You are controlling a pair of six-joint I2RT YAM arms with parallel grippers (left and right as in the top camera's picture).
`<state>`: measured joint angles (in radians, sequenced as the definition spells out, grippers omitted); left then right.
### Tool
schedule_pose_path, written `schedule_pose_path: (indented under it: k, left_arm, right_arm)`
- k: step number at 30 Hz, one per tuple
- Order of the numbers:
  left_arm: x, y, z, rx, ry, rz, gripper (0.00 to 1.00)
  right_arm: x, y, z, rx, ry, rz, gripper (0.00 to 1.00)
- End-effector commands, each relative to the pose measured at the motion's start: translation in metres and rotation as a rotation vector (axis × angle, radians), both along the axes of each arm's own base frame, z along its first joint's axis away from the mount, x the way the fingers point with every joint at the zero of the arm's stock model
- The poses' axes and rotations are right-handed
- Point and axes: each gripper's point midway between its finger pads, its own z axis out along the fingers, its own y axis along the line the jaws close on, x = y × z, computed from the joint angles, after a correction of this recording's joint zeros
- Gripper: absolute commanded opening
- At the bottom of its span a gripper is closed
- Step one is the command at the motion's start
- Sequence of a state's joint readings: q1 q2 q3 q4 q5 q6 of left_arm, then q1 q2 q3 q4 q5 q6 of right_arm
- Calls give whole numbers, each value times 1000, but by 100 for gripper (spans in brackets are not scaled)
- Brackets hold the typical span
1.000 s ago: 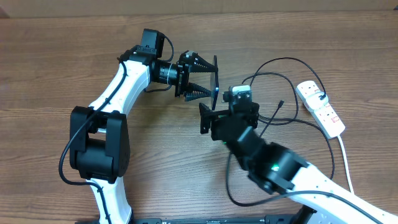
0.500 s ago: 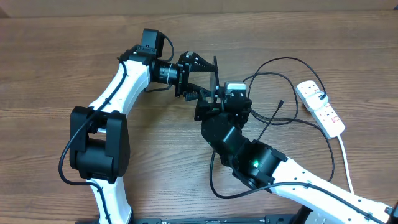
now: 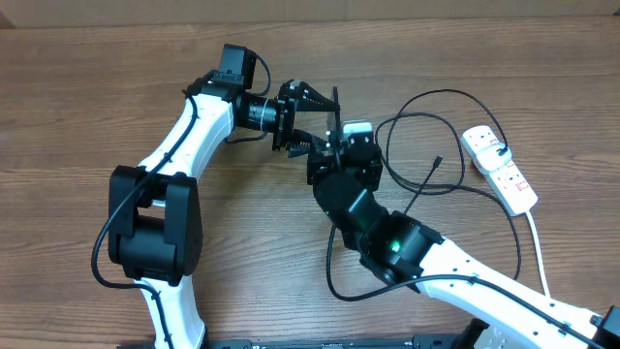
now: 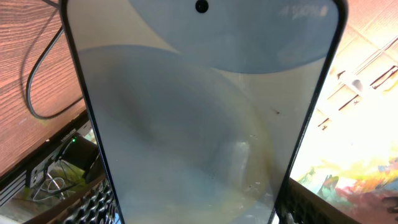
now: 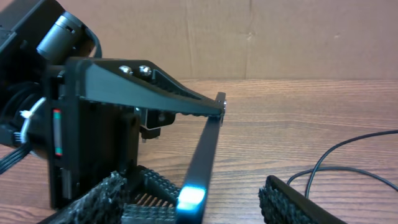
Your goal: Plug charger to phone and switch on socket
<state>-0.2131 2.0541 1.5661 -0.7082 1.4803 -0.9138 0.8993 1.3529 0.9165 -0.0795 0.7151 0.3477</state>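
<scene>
My left gripper [image 3: 332,121] is shut on the phone [image 3: 335,109] and holds it on edge above the table. In the left wrist view the phone's pale blue screen [image 4: 199,118] fills the frame between my jaws [image 4: 196,208]. My right gripper [image 3: 326,155] is open, with its fingers on either side of the phone's lit end [image 5: 202,155] but not closed on it; this shows in the right wrist view [image 5: 193,190]. The charger, a thin black cable [image 3: 426,97], loops on the table, with its connector tip [image 3: 438,160] lying free. The white socket strip [image 3: 499,167] lies at the right.
The strip's white cord [image 3: 538,254] runs toward the front right. Loops of black cable [image 3: 341,289] lie under and beside my right arm, and one stretch shows in the right wrist view [image 5: 339,152]. A cardboard wall [image 5: 249,37] stands behind the table.
My right gripper has moved up and left toward the phone, and its open fingers now straddle the phone's end. The left arm and phone have held still.
</scene>
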Motion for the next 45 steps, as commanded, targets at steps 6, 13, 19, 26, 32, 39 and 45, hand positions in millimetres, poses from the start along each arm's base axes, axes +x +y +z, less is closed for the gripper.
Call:
schedule_pose_path:
  k: [6, 13, 19, 26, 32, 39, 45]
  left_arm:
    - [6, 3, 10, -28, -63, 2, 49]
    - [8, 3, 6, -4, -68, 12, 49]
    - [8, 3, 6, -3, -68, 12, 49]
    - [9, 3, 5, 4, -70, 15, 49]
    - [9, 4, 4, 10, -71, 18, 49]
    - [12, 4, -4, 52, -80, 34, 50]
    - [16, 5, -13, 102, -109, 53, 59]
  right_arm:
    - [12, 7, 9, 67, 12, 81, 63]
    - [17, 17, -14, 41, 48, 95, 57]
    - [24, 24, -20, 4, 26, 110, 51]
    - [27, 27, -11, 10, -12, 121, 38]
    - [27, 27, -12, 9, -9, 121, 22]
    - [27, 27, -13, 3, -3, 121, 13]
    - [26, 27, -14, 12, -1, 122, 5]
